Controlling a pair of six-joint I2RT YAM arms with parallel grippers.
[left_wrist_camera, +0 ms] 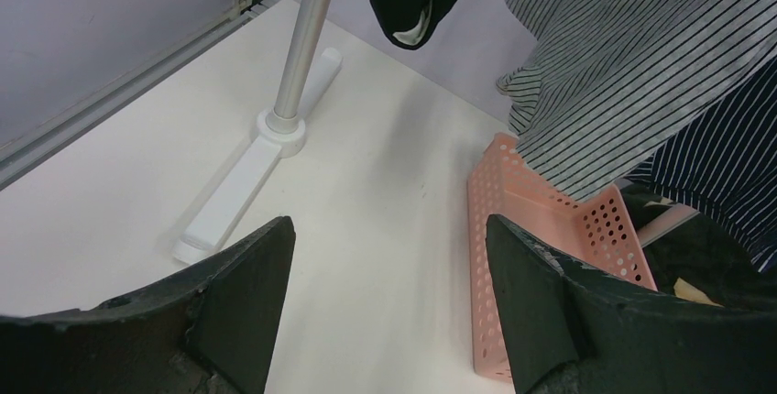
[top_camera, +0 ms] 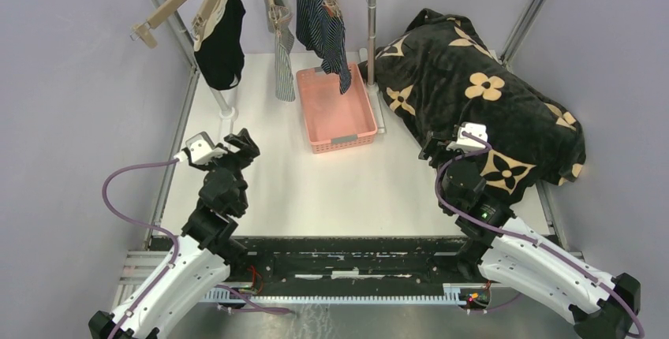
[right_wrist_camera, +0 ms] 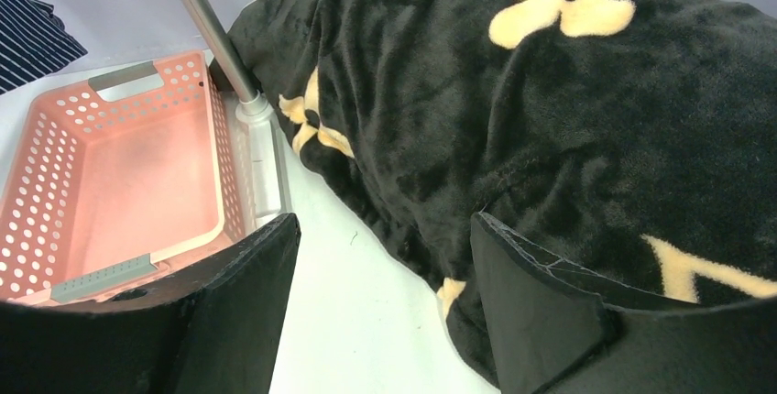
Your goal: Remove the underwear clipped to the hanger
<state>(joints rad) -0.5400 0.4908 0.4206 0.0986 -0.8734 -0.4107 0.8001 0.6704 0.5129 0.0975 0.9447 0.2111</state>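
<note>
Ahead of and above the left gripper, the black underwear hangs clipped to a wooden hanger. Its lower edge shows at the top of the wrist view, well clear of the fingers. Left gripper: jaws spread wide, nothing between them, held above the white table. The left rack pole and its flat foot stand ahead and slightly left of it. Ahead and to its right hangs the grey-and-white striped underwear, also clipped and apart from the fingers. Further right of that is the navy striped underwear, with its lowest corner dangling over the far end of the pink basket. The basket sits on the table between the two grippers and further forward than either. Right gripper: jaws likewise spread wide, gripping nothing, high over the table. The basket lies ahead to its left. The right rack pole rises ahead, beside the basket's wall. The black blanket with tan flowers is heaped ahead and to its right, close by the right finger. Whether cloth and finger touch, I cannot tell.
</note>
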